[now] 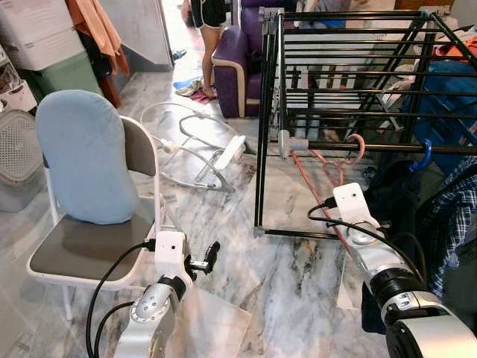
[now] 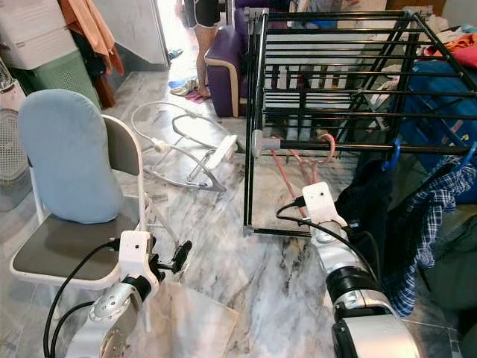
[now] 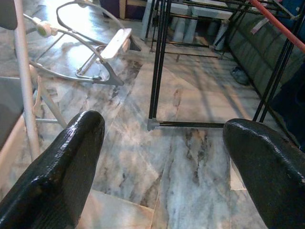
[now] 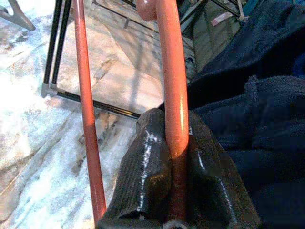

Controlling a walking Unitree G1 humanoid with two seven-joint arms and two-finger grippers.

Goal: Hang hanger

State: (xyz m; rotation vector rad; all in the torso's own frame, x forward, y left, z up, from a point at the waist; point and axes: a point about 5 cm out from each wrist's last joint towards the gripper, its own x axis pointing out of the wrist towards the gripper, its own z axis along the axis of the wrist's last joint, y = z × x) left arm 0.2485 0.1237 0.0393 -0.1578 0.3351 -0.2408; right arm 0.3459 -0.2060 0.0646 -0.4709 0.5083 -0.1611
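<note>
A salmon-pink hanger [image 1: 333, 165] slants up from the floor side to the black drying rack [image 1: 358, 89]. Its hook [image 1: 358, 147] curls at the rack's front rail [image 1: 387, 148]; I cannot tell whether it rests on the rail. My right gripper [image 4: 174, 162] is shut on one pink bar of the hanger, low on its body. In the eye views the white wrist mount [image 1: 352, 203] covers that grip. My left gripper [image 1: 209, 259] hangs low beside the chair, open, with nothing between its fingers [image 3: 62, 167].
A folding chair [image 1: 82, 246] with a blue cushion [image 1: 86, 156] stands at my left. A white wire frame [image 1: 201, 153] lies on the marble floor. Dark clothes [image 1: 447, 201] hang at the rack's right end. Behind are a purple armchair [image 1: 238, 67] and a person's legs [image 1: 209, 45].
</note>
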